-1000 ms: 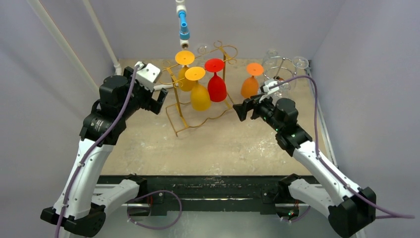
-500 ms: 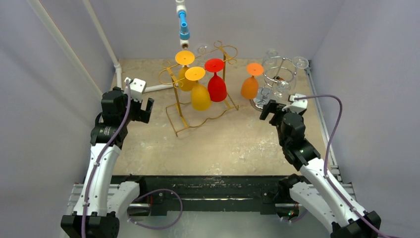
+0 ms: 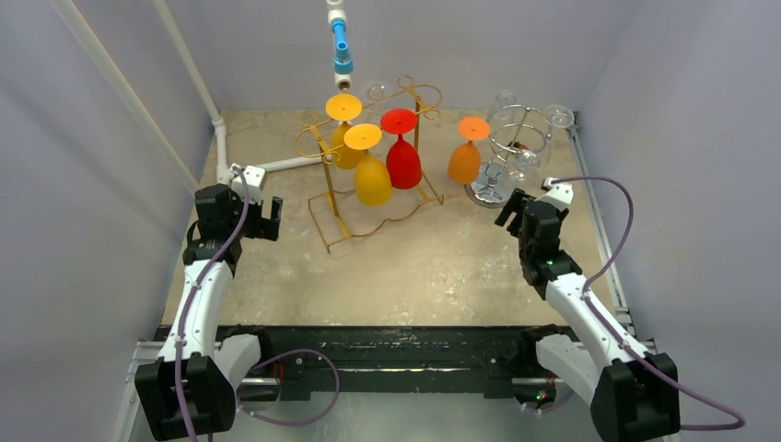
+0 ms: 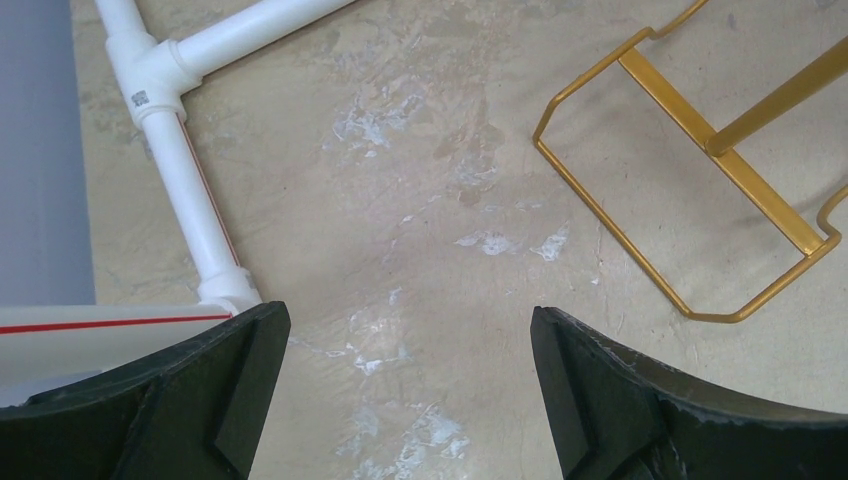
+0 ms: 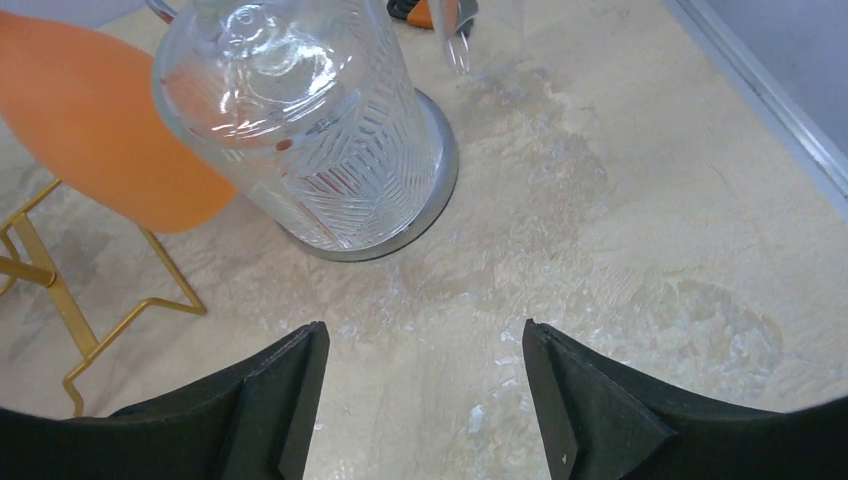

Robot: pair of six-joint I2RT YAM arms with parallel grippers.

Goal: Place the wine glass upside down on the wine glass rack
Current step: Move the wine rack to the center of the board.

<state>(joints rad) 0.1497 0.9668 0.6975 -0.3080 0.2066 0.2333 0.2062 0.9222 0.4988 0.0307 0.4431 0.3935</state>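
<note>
The gold wire wine glass rack point(image 3: 343, 221) stands at the back middle of the table. Two yellow glasses point(image 3: 372, 175) and a red wine glass point(image 3: 402, 158) hang on it upside down. An orange glass point(image 3: 466, 158) is upside down to the right of the rack, also in the right wrist view as orange glass point(image 5: 90, 130). My left gripper point(image 3: 267, 219) is open over bare table left of the rack, whose foot point(image 4: 700, 190) shows in the left wrist view. My right gripper point(image 3: 509, 210) is open and empty, just short of a clear upturned glass point(image 5: 300, 130).
A silver wire stand point(image 3: 516, 138) holding clear glasses sits at the back right on a round base point(image 5: 440, 190). White pipe point(image 4: 190, 200) runs along the left wall and floor. A blue nozzle point(image 3: 342, 46) hangs above the rack. Walls close in on both sides.
Both arms have drawn back from the rack toward the near edge and lowered. The left moved left, the right moved right. The right jaws have narrowed a little.
</note>
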